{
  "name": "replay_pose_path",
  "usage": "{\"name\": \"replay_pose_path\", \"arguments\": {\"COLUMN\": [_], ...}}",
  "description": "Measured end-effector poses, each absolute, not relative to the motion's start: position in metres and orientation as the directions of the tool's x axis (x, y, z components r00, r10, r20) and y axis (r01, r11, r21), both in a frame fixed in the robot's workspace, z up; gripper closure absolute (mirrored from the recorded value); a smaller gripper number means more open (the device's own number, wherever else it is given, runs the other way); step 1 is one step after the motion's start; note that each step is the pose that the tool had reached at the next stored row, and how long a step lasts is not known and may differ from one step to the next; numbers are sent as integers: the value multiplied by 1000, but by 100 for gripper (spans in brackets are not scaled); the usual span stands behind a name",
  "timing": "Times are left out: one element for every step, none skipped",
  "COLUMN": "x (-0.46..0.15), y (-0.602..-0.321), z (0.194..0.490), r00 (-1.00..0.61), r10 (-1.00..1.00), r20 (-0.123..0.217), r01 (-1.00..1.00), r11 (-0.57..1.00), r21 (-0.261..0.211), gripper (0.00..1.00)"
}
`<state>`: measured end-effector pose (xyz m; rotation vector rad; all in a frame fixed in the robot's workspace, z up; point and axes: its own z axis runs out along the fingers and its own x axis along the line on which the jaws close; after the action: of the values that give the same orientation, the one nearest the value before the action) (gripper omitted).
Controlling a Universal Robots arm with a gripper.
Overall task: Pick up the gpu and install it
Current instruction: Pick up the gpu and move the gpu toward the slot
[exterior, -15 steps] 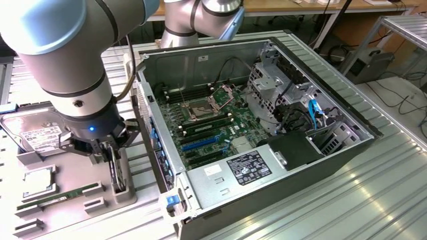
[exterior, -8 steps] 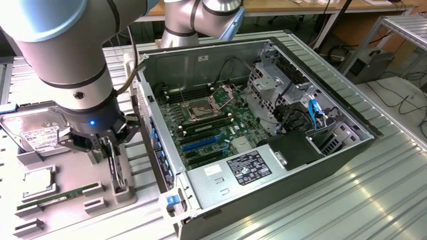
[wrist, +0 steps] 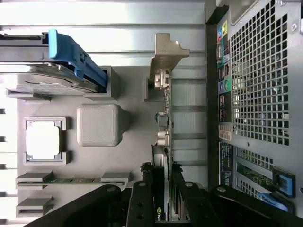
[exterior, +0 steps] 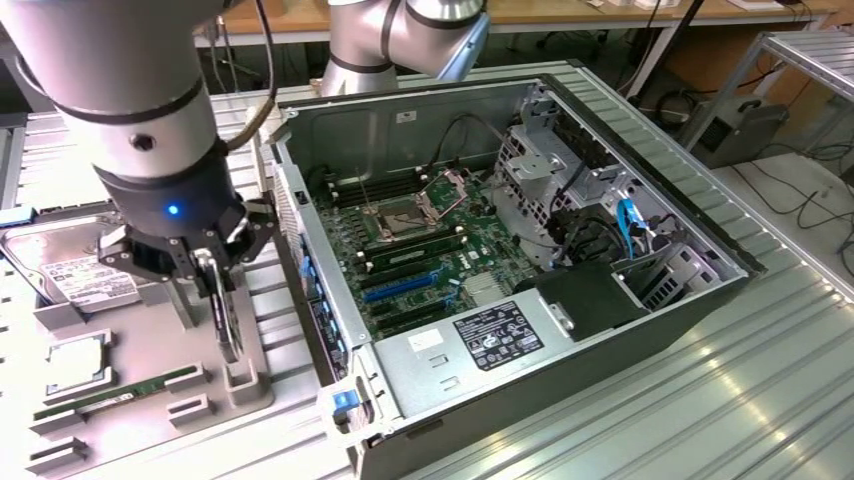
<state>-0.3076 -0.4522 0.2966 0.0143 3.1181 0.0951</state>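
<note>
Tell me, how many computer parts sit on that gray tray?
3: hard drive at the tray's far end, processor in the middle, RAM stick at the near end; gpu lifted off, upright in the gripper. The arm may hide more.

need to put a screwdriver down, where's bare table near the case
Bare ribbed table on the exterior view's right of the case. Crowded: the tray on its left, where the gripper grips the gpu.
</note>
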Motion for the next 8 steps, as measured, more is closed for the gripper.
{"name": "replay_pose_path", "arguments": {"x": [-307, -307, -307, -306, -306, -305, -303, -301], "y": [-452, -452, -452, -452, -452, -452, -453, -454], "z": [303, 308, 312, 317, 321, 326, 335, 344], "r00": [-1000, -1000, -1000, -1000, -1000, -1000, -1000, -1000], "r10": [7, 4, 2, 0, -2, -4, -7, -9], "r20": [-20, -19, -18, -18, -17, -16, -15, -14], "r01": [5, 3, 1, -1, -3, -5, -8, -10], "r11": [998, 998, 998, 998, 998, 998, 998, 998], "r21": [61, 61, 61, 61, 61, 61, 62, 62], "gripper": [74, 74, 74, 74, 74, 74, 74, 74]}}
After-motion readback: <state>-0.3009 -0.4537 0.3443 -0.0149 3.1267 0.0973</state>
